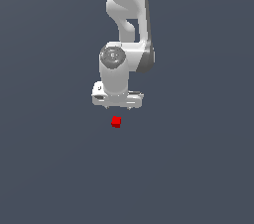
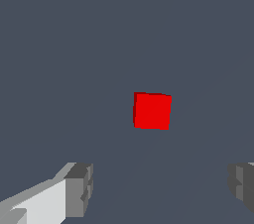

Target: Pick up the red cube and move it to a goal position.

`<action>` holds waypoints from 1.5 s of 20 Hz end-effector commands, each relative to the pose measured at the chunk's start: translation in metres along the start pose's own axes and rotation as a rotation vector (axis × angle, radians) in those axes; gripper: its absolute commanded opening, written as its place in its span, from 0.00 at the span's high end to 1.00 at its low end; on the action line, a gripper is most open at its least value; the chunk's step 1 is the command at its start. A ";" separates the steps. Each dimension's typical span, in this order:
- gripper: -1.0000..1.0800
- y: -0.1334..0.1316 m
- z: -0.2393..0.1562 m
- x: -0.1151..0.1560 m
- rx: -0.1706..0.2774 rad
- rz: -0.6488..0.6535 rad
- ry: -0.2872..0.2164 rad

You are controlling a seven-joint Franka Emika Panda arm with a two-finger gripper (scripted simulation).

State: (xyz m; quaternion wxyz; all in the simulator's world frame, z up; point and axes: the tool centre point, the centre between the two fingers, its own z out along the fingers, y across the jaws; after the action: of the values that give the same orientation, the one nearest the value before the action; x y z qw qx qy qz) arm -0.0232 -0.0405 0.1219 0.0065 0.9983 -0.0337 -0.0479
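Note:
The red cube [image 1: 116, 122] is a tiny bright red block lying on the flat grey surface, just below the white gripper [image 1: 118, 105] in the exterior view. In the wrist view the cube [image 2: 152, 111] sits ahead of the gripper [image 2: 161, 188], between the lines of the two fingers but apart from them. The fingertips [image 2: 79, 188] stand wide apart with nothing between them, so the gripper is open and empty. It hangs above the cube without touching it.
The white arm [image 1: 124, 25] comes down from the top of the exterior view. The grey surface [image 1: 198, 168] is plain and uniform; no goal marker shows.

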 end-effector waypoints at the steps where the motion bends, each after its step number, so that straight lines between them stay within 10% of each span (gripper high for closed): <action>1: 0.04 0.000 0.000 0.000 0.000 0.000 0.000; 30: 0.04 0.010 0.100 0.030 0.019 0.060 0.095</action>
State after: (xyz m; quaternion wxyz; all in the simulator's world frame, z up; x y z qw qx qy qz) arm -0.0046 -0.0532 0.0216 0.0003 0.9980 -0.0629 -0.0018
